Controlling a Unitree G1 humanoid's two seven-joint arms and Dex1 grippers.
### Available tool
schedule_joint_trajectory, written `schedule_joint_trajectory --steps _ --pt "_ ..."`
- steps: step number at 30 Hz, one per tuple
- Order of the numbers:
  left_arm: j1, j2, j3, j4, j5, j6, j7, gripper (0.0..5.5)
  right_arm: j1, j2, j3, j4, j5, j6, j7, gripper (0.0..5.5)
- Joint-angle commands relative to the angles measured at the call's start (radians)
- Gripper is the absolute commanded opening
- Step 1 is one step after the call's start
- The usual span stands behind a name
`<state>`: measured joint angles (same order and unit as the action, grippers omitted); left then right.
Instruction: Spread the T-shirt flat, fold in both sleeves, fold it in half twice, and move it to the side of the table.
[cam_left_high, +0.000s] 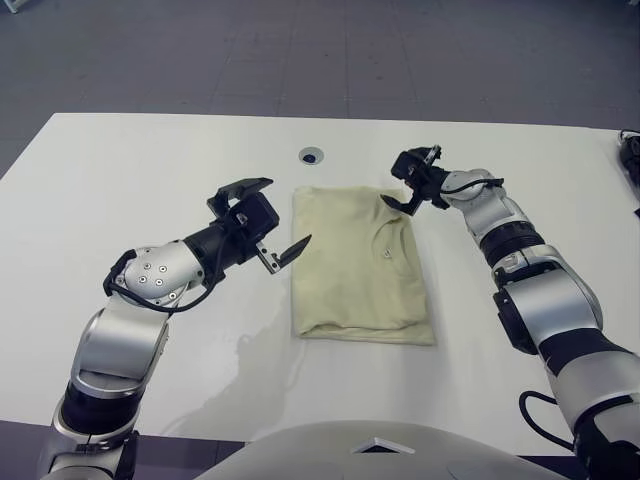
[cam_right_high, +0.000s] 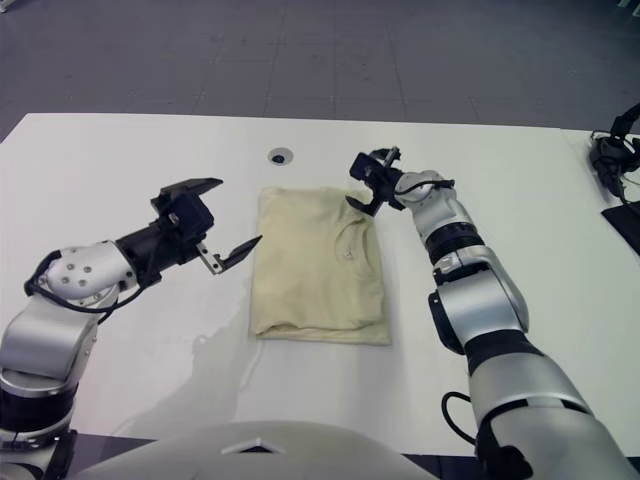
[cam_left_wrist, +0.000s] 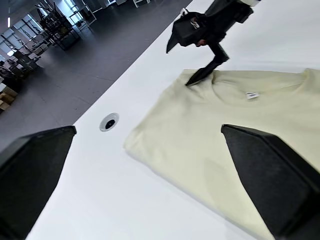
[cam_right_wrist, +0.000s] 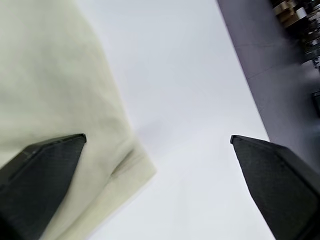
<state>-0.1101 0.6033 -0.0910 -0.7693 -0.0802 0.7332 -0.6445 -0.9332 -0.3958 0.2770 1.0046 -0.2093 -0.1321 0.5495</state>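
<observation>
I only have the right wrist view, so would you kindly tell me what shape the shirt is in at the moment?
Observer: The shirt lies as a neat rectangle in the middle of the table, with no sleeve sticking out and the collar near its far right corner.
Operator: Thank you. Where is the left hand?
Observer: The left hand is open and holds nothing, just beside the shirt's left edge.
Operator: And how does my right hand sit against the cloth?
Observer: The right hand is open at the far right corner, with its lower fingertip down at the cloth beside the collar.
</observation>
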Motion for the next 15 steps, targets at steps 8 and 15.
schedule_joint_trajectory --steps 8,15 --pt "0.433 0.291 0.041 -0.278 -0.029 -0.094 -0.202 5.40 1.099 -0.555 -0.324 -1.620 0.570 0.465 0.546 5.39" --pt "0.537 0.368 -0.089 -0.278 0.143 -0.225 -0.194 5.40 1.260 -0.597 -0.386 -1.750 0.548 0.418 0.616 5.39"
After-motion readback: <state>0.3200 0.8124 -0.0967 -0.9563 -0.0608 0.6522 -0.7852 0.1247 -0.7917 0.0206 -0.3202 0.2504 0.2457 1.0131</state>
